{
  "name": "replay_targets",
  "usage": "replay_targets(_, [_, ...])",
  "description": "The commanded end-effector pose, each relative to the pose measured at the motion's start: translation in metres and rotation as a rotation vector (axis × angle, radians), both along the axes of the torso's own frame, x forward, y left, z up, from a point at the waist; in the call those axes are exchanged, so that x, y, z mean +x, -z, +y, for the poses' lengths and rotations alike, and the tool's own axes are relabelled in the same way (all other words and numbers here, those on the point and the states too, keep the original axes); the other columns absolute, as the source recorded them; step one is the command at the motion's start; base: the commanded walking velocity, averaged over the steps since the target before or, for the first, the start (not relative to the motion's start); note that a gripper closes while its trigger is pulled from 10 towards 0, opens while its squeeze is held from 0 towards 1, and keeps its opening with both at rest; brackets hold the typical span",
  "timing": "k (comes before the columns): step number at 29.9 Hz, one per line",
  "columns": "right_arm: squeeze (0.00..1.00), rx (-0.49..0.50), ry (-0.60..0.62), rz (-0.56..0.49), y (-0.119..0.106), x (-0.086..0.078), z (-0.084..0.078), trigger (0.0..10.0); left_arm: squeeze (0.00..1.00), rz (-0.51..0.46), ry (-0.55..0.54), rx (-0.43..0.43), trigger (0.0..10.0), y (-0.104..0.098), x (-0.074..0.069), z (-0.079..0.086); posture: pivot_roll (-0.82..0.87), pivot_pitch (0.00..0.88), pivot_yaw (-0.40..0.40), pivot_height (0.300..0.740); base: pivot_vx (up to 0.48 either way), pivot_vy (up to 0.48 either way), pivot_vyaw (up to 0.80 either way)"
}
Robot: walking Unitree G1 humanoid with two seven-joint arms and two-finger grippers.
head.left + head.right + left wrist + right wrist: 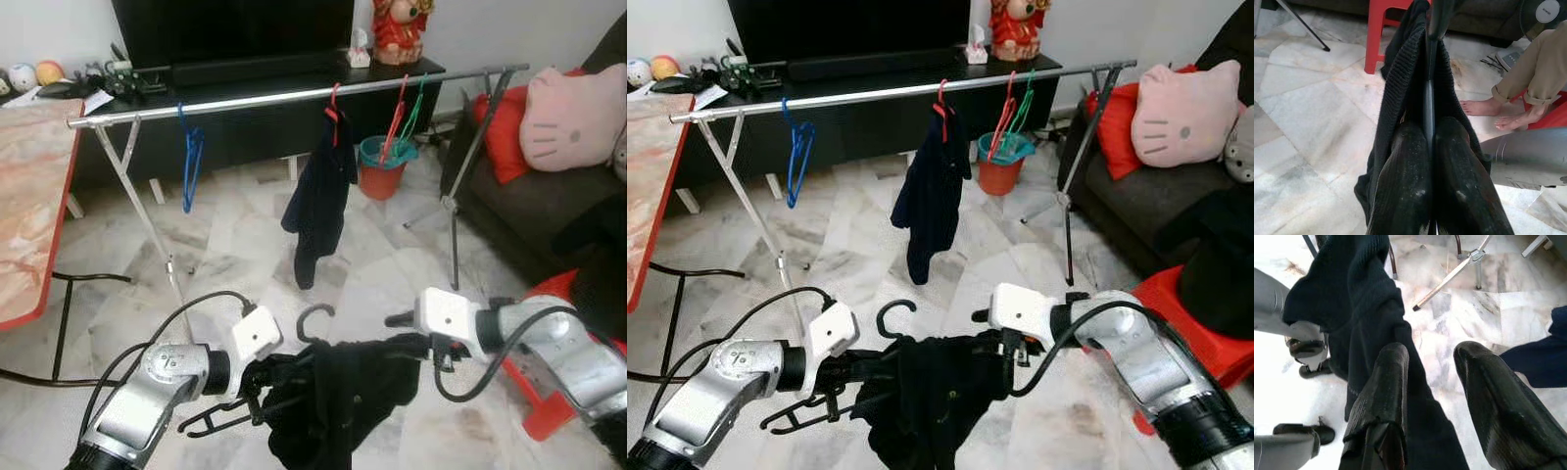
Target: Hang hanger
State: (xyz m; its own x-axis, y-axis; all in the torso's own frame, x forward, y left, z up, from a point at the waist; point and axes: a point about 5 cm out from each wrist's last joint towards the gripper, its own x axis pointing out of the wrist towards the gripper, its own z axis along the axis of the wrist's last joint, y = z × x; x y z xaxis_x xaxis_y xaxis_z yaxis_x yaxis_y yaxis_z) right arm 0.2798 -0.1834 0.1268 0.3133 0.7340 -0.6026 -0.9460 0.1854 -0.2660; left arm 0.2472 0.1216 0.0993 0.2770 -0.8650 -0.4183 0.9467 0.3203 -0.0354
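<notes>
A black hanger [315,318] with a black garment [338,401] draped over it hangs low in front of me, between both arms. My left gripper [253,380] is shut on the hanger; in the left wrist view its fingers [1400,186] pinch the hanger's thin bar [1428,98], with cloth on both sides. My right gripper [994,331] is at the garment's other end. Its two fingers [1386,382] stand apart, and the cloth [1352,293] lies against one of them. The silver clothes rail [294,96] runs across the room ahead, well above the hanger.
On the rail hang a blue hanger [192,157], a navy garment [318,196] on a red hanger, and red and green hangers [402,117]. An orange bucket [380,166] stands behind. A table [29,196] is left, a sofa [549,196] and red stool [549,416] right. A person's feet [1508,107] rest nearby.
</notes>
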Motion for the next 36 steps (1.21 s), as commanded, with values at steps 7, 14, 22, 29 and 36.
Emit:
replay_targets(7, [1.0,0.044,-0.007,-0.008,-0.008,0.005,0.004,10.0,0.0,-0.043,0.026,-0.019,10.0,-0.011,0.005,-0.006,-0.01,0.0,-0.012,0.74,0.0,0.0,0.0])
replay_targets(14, [0.0,0.034,-0.037,0.024,-0.003,0.003,0.002,10.0,0.0,-0.04,0.022,-0.021,10.0,-0.012,0.005,-0.006,-0.02,0.0,-0.01,0.74,0.0,0.0,0.0])
replay_targets(22, [0.0,0.017,-0.013,0.025,0.006,0.007,0.003,10.0,0.0,-0.031,0.046,-0.03,10.0,-0.013,0.002,-0.01,-0.01,0.0,-0.014,0.74,0.0,0.0,0.0])
replay_targets(29, [0.0,0.046,-0.004,0.036,0.013,0.01,0.008,10.0,0.0,-0.027,0.062,-0.031,10.0,-0.013,0.002,-0.013,-0.01,0.0,-0.017,0.74,0.0,0.0,0.0])
replay_targets(36, [0.0,0.061,-0.028,0.092,0.022,0.005,0.011,10.0,0.0,-0.02,0.08,-0.035,10.0,-0.014,0.0,-0.015,-0.01,0.0,-0.017,0.74,0.0,0.0,0.0])
